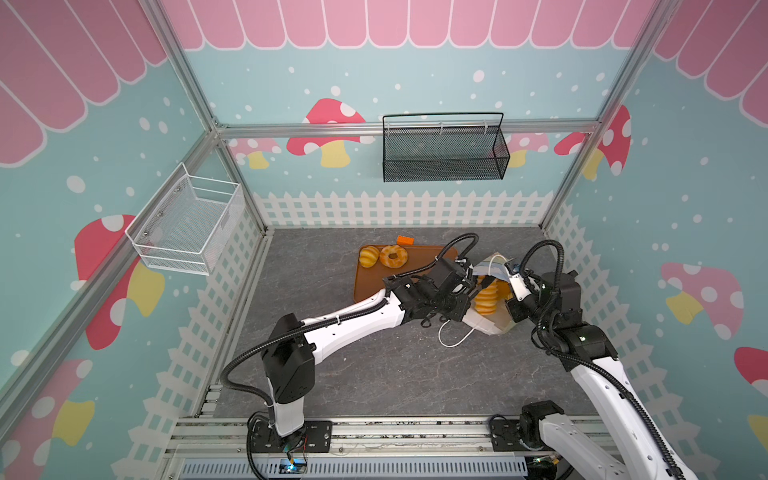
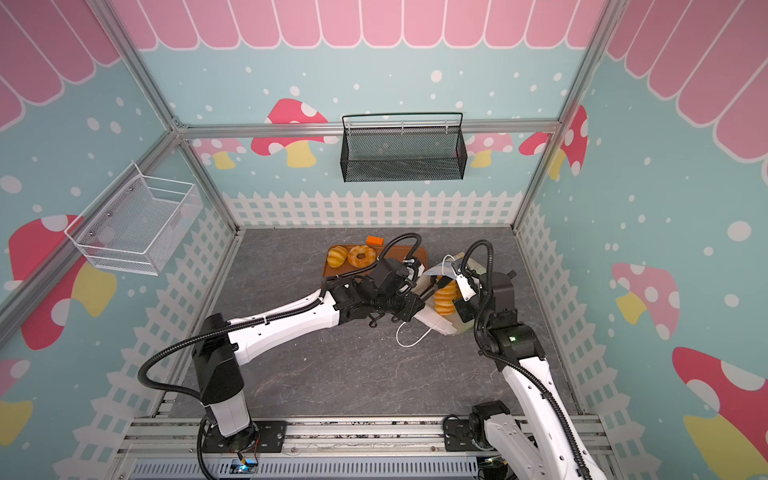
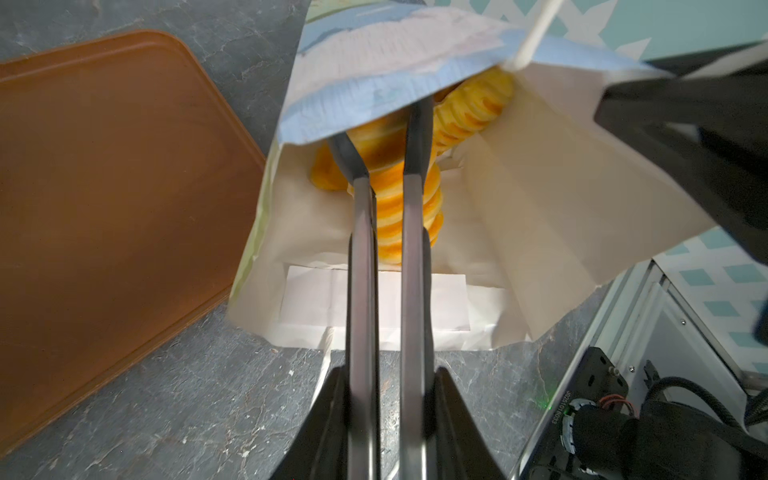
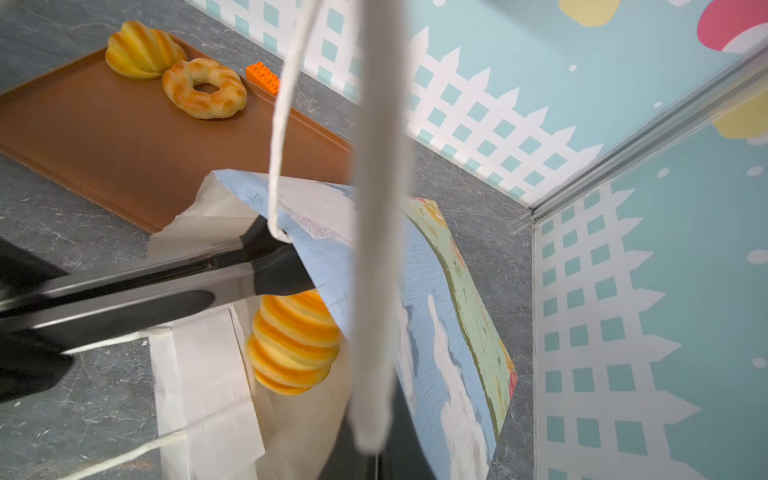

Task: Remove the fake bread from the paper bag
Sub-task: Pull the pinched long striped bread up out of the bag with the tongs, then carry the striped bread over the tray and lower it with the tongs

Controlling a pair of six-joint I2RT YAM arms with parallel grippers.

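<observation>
Fake bread (image 1: 369, 256): two on tray (image 1: 368, 284), at least two in paper bag (image 1: 488, 323).

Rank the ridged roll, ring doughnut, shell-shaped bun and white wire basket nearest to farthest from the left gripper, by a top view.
1. ridged roll, inside the paper bag, at the left gripper
2. ring doughnut, on the tray
3. shell-shaped bun, left of the doughnut
4. white wire basket, on the left wall

Left claw (image 3: 380, 137) tips under paper bag (image 3: 374, 62) flap
</observation>
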